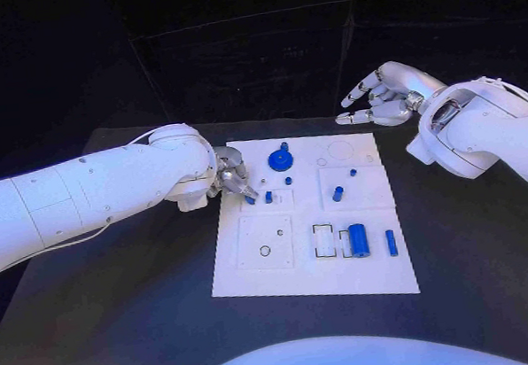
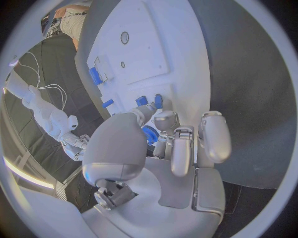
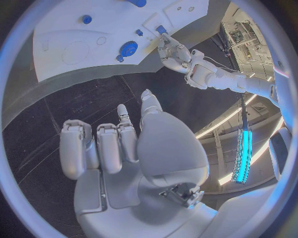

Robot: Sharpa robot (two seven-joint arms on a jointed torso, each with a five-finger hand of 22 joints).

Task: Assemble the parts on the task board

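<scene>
While the left silver many-fingered hand (image 1: 232, 182) works at the left edge of the flat white task board (image 1: 256, 277), its fingers (image 2: 166, 120) are bunched low over the small blue parts near that edge; whether they have closed on the small blue peg (image 1: 249, 199) at their tips cannot be told, since the hand covers the contact. The board lies in the middle of the black worktop (image 1: 115, 342). On it stand a blue round knob with a raised stem (image 1: 281, 158) near the far edge, two short blue pegs (image 1: 338, 194) in the middle field, and a blue cylinder (image 1: 358, 239) with a slim blue pin (image 1: 390, 242) beside it near the front. The right silver many-fingered hand (image 1: 381, 102) hangs above the worktop beyond the board's far right corner, well apart from every part, fingers loosely curled and holding nothing. For the step in hand, judged to be seating or picking a peg at the left edge, keep the part upright over its recess, lower it straight, and avoid sideways drag that could shift the board. Press only after the part centres itself. Keep the right hand clear of the knob.
</scene>
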